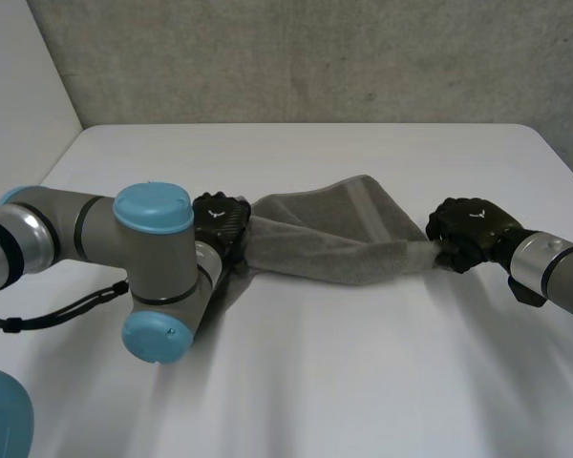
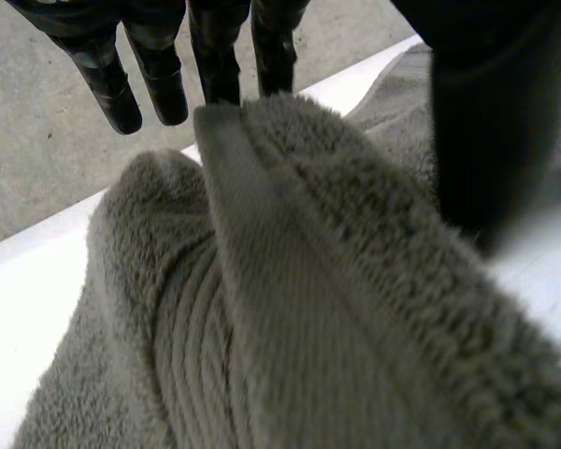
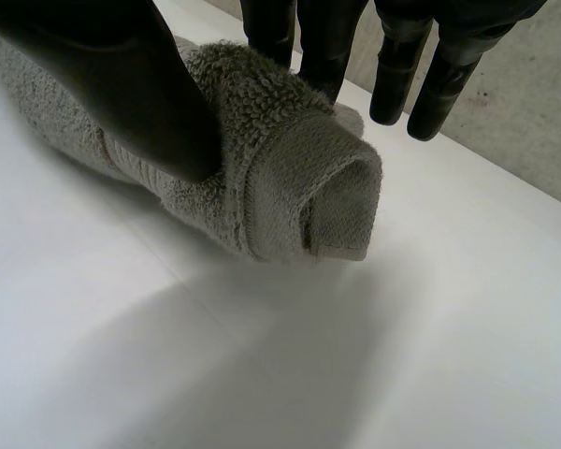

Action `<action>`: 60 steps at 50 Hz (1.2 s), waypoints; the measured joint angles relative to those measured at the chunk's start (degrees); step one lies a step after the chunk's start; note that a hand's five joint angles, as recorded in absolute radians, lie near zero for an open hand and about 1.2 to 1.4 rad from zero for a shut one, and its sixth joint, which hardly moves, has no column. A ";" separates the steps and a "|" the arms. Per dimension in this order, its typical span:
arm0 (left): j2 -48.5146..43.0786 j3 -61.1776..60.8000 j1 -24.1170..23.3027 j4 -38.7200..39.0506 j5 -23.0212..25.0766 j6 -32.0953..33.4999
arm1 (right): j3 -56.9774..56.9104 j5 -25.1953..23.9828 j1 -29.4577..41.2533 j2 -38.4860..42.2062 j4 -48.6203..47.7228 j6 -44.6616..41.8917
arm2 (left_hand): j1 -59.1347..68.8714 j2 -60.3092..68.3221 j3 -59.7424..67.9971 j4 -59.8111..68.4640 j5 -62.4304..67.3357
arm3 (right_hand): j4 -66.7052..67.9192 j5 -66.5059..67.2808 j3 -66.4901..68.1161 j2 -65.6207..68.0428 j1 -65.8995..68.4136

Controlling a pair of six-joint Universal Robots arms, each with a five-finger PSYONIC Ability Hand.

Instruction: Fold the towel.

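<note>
Stretching between both hands, the grey towel (image 1: 334,239) lies bunched across the middle of the white surface (image 1: 363,382), with the left hand (image 1: 220,224) partway along it and the right hand (image 1: 468,234) at one end. From the left wrist, straight fingers (image 2: 215,56) and thumb stand open around a thick fold of towel. From the right wrist, thumb and fingers (image 3: 318,47) clamp the rolled end.

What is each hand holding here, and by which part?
Both are at the grey towel: the left hand is loosely around it, partway along, the right hand pinches one end.
</note>
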 measured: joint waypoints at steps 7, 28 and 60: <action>2.04 -1.25 1.11 0.52 -0.02 3.30 | -0.32 0.00 -0.17 0.30 -0.04 -0.07 | 44.07 44.76 0.00 0.00 44.40 | 0.00 0.00 0.00 0.00 0.00; 25.97 -15.80 9.99 2.56 0.15 8.50 | -2.68 -3.35 -3.08 -2.94 6.05 -3.79 | 45.23 45.53 0.00 0.00 45.86 | 0.00 2.31 0.00 2.75 1.67; 24.05 -26.90 14.52 6.09 -0.08 10.68 | -0.80 -5.15 -2.51 -3.42 6.81 -3.66 | 16.86 16.43 0.00 0.00 15.63 | 0.00 4.37 0.00 4.94 2.93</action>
